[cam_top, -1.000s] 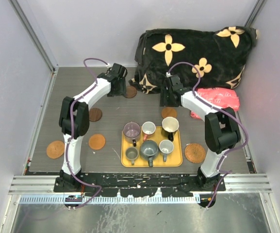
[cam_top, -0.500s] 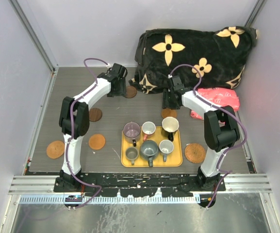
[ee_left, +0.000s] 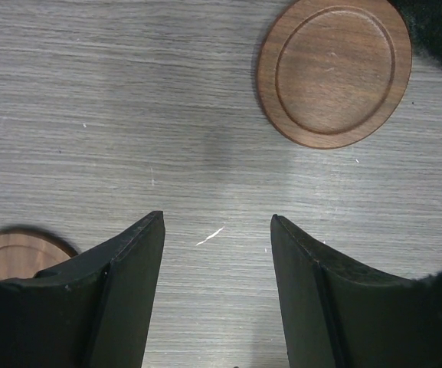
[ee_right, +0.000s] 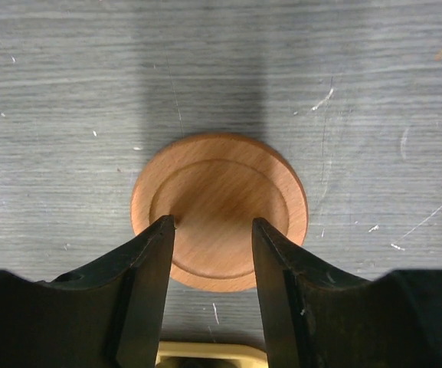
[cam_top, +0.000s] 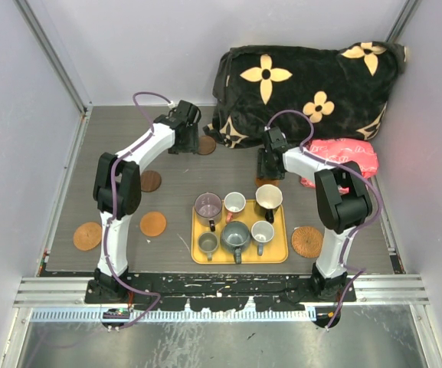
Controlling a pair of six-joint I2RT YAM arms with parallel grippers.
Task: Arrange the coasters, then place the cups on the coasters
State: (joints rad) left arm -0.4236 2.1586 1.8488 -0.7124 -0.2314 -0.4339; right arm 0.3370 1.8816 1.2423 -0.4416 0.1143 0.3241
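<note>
**Orange-brown coaster point(ee_right: 219, 184), just beyond the far edge of the yellow tray point(cam_top: 198, 257), with the right gripper point(ee_right: 213, 222) over it.**

The disc lies flat on the surface point(ee_right: 52, 77); being round, it has no long axis to align with. It sits directly under and slightly ahead of the right fingers point(ee_right: 144, 291). These are partly spread, the gap narrower than the disc, and pinch nothing; they are probably not touching it, though the view cannot settle this. The right arm is much the nearer. The left gripper point(ee_left: 217, 218), beyond the tray to the far left, is spread and empty, with a dark brown coaster point(ee_left: 334, 70) ahead and to its right. The cups point(cam_top: 235, 234) stand on the tray.
</note>
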